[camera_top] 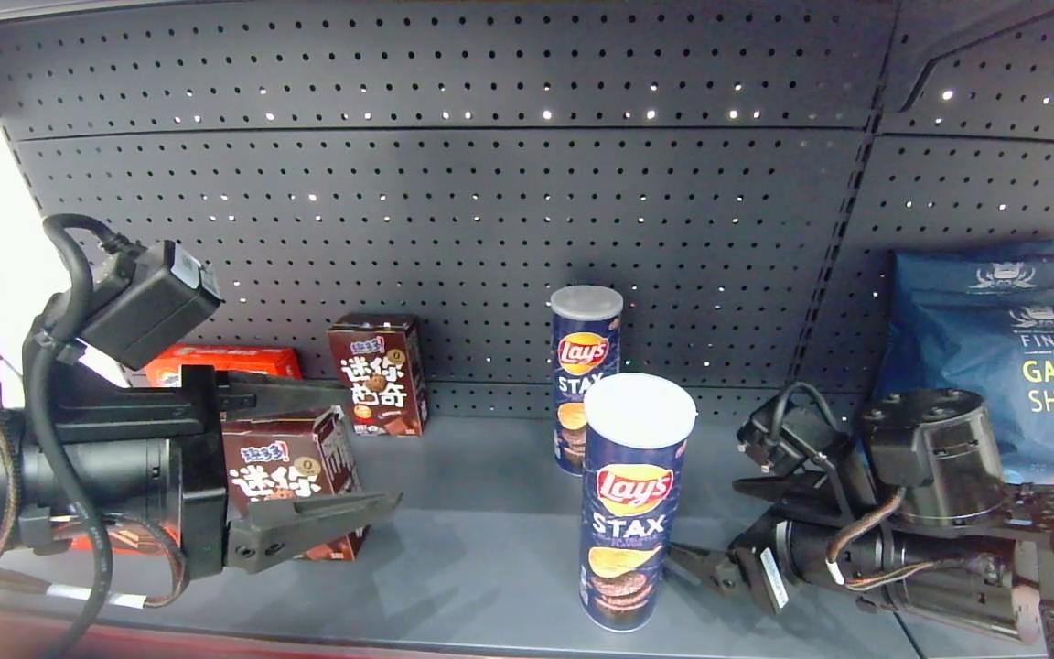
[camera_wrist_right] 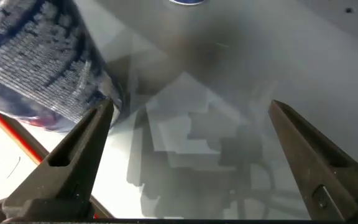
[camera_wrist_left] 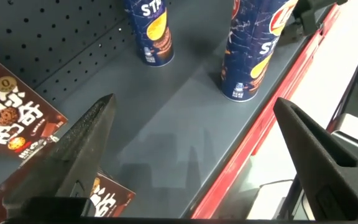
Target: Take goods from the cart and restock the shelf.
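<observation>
On the grey shelf (camera_top: 490,531) two dark blue chip cans stand upright, one near the front edge (camera_top: 637,499) and one further back (camera_top: 586,375). A brown cookie box (camera_top: 379,373) stands by the pegboard, and a second brown box (camera_top: 294,476) sits nearer the front. My left gripper (camera_top: 367,444) hangs open over that nearer box, one finger (camera_wrist_left: 86,149) beside the box's corner (camera_wrist_left: 110,199), holding nothing. To the right of the front can, my right gripper (camera_top: 710,522) is open low over the shelf. One of its fingers (camera_wrist_right: 73,162) is close beside the can (camera_wrist_right: 42,68), and nothing is between its fingers.
An orange box (camera_top: 220,361) lies at the back left behind the brown boxes. Blue snack bags (camera_top: 1012,366) lean against the pegboard at the right. The shelf's red front edge (camera_wrist_left: 278,118) runs just in front of the nearer can (camera_wrist_left: 247,56).
</observation>
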### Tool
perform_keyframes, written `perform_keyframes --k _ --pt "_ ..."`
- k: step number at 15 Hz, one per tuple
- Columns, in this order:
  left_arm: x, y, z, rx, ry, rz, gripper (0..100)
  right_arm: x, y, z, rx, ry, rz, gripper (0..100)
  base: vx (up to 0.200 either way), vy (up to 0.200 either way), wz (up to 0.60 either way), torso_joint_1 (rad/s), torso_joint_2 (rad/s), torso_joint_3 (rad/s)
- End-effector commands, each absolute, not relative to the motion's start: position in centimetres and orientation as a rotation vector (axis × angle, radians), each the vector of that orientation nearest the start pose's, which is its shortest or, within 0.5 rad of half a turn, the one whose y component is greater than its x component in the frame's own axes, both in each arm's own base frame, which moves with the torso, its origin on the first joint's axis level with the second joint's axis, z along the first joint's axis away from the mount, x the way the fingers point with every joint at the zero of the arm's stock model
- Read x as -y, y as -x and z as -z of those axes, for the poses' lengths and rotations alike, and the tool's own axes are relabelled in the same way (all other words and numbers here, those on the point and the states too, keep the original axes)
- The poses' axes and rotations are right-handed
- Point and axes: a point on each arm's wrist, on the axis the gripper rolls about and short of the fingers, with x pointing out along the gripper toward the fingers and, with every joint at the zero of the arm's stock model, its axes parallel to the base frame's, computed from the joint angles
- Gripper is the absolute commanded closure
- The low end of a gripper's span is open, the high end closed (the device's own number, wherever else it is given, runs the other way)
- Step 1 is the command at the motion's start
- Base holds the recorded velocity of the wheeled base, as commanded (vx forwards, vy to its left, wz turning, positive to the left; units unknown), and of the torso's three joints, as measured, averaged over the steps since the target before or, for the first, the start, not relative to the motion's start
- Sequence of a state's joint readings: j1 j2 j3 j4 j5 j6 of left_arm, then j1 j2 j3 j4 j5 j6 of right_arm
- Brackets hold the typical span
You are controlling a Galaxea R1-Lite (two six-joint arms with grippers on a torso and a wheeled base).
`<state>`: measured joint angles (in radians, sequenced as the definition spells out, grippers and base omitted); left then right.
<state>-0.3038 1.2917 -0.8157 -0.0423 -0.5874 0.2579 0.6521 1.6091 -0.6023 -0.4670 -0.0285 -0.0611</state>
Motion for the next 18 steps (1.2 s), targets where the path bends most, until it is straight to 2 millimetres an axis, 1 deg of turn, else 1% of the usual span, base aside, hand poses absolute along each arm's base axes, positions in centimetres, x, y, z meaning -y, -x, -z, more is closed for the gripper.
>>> perform_keyframes --k 1,8,13,18 --pt "7.1 -18.5 -23.3 -0.333 -0.172 0.928 0 -16.0 -20.5 -13.7 -0.509 0.249 -0.635 0 0.0 0.0 0.0 0.0 0.0 0.0" --pt "7.1 -18.4 -23.3 -0.331 -0.172 0.926 0 -17.0 -21.5 -13.4 -0.513 0.258 -0.628 0 0.0 0.0 0.0 0.0 0.0 0.0" --pt "7.1 -18.4 -23.3 -0.331 -0.172 0.926 0 -17.6 -21.6 -13.4 -0.508 0.26 -0.641 0 0.0 0.0 0.0 0.0 0.0 0.0" --pt "7.0 -18.3 -23.3 -0.328 -0.173 0.925 0 -17.8 -21.8 -13.3 -0.51 0.261 -0.643 0 0.0 0.0 0.0 0.0 0.0 0.0"
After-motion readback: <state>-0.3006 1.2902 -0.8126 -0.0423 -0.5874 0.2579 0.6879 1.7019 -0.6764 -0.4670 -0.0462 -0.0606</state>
